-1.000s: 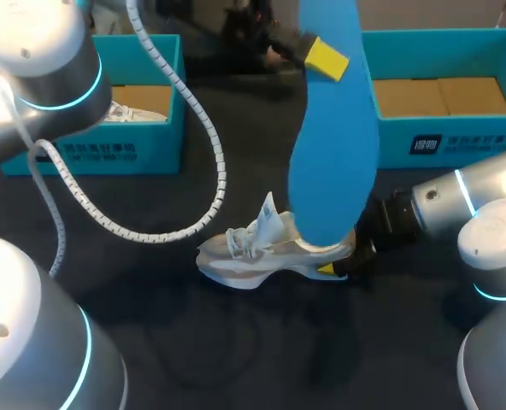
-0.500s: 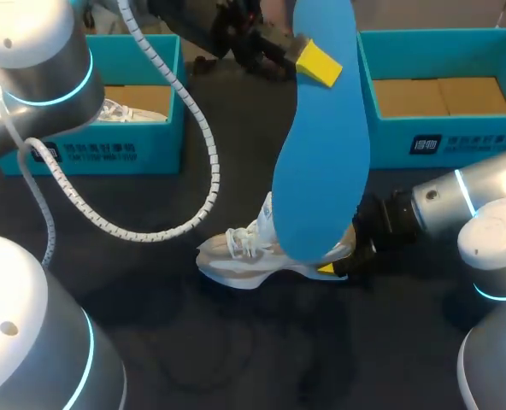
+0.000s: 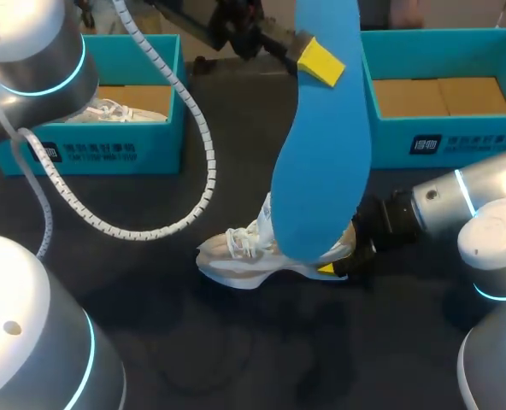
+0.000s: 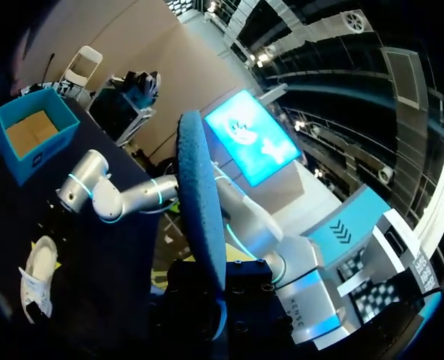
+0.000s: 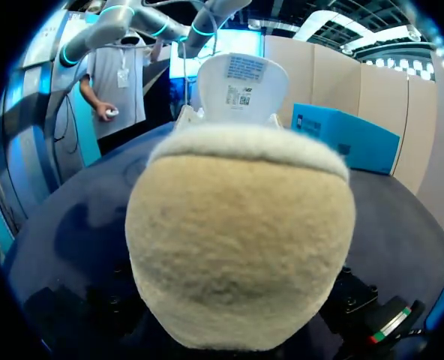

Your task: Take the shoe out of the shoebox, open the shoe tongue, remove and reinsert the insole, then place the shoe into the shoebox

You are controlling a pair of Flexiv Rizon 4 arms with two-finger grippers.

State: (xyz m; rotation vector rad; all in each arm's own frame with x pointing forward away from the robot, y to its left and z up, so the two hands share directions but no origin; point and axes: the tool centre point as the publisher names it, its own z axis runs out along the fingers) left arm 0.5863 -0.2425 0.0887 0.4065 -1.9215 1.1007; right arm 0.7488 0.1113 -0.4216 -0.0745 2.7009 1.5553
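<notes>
Left hand [image 3: 319,58] grips the blue insole [image 3: 321,171] by one end, hanging above the shoe [image 3: 249,256]. The shoe sits on the counter [image 3: 236,342], right hand [image 3: 343,261] clamped on its heel. Removal looks done; next is reinsertion: aim the insole's free end into the opening.

I see the grey-white shoe [image 3: 257,254] upright mid-table, tongue raised; the blue insole [image 3: 321,162] stands on end over it (wide end down); open teal shoebox [image 3: 479,138] well behind.
</notes>
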